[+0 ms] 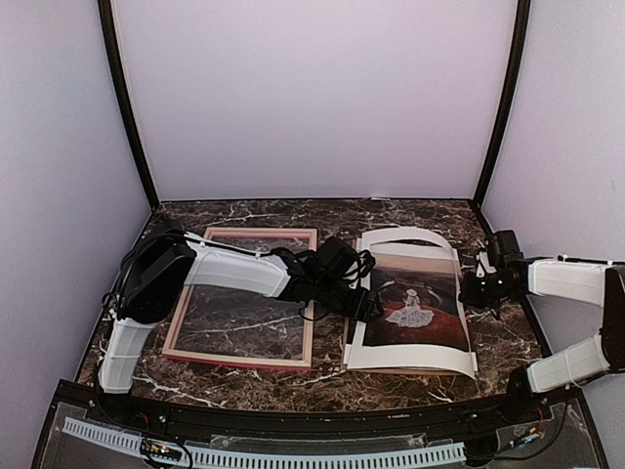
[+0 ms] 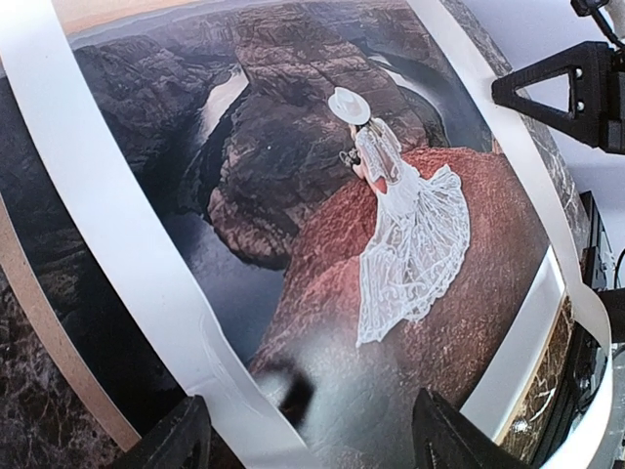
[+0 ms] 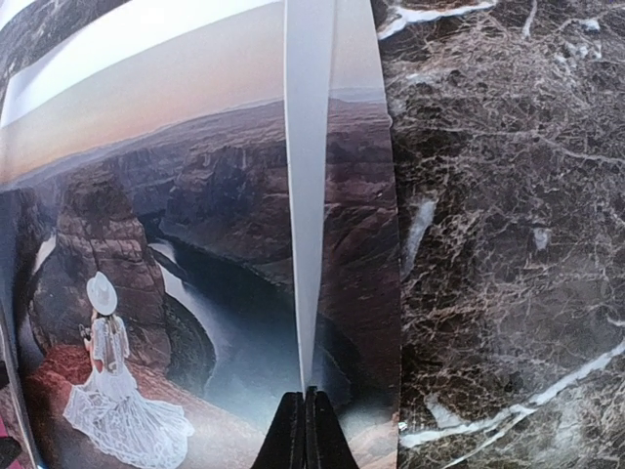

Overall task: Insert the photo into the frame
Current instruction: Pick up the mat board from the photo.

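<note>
**A:** Entry one, photo (image 1: 410, 293). Location?

**B:** Face up on the worktop (image 1: 322, 386), on a brown backing board (image 2: 59, 332), under a bowed white mat (image 1: 405, 237). It sits just right of the pink frame (image 1: 259, 233). Long axis near-to-far, sky band at the far end, parallel to the frame's long sides.

**A:** Fingers?

**B:** Left fingers (image 2: 171, 440): spread, holding nothing, straddling the photo's left edge, the arm lying across the frame. Right fingers (image 3: 293, 440): clenched on the mat's right strip.

**A:** Bearing for the move?

**B:** Judged: frame lies leftward, across the photo's long axis, so no turning is needed. The left arm is nearer.
</note>
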### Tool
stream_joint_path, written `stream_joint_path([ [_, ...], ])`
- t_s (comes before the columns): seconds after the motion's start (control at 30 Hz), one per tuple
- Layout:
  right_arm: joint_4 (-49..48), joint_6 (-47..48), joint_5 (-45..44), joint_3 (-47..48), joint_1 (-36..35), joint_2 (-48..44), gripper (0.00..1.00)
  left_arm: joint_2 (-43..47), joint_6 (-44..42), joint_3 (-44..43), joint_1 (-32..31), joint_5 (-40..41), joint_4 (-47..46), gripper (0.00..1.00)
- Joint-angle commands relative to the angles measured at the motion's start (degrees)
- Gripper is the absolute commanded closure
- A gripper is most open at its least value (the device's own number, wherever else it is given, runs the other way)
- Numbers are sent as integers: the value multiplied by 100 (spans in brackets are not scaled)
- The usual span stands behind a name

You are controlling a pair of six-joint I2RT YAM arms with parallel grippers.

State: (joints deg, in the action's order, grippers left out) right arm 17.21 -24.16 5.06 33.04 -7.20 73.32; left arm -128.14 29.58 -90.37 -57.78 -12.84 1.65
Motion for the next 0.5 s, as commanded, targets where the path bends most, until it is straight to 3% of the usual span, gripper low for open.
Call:
stream_joint_path([
  [0.0,41,-1,-52,219,-44,-181,99,440,-310,-211,-16,18,608,24],
  [0.33,160,-1,-23,362,-113,-296,100,1016,-520,-240,138,0,847,16],
  [0.47,224,-1,-23,476,-186,-320,100,1308,-498,-69,284,-294,693,5],
])
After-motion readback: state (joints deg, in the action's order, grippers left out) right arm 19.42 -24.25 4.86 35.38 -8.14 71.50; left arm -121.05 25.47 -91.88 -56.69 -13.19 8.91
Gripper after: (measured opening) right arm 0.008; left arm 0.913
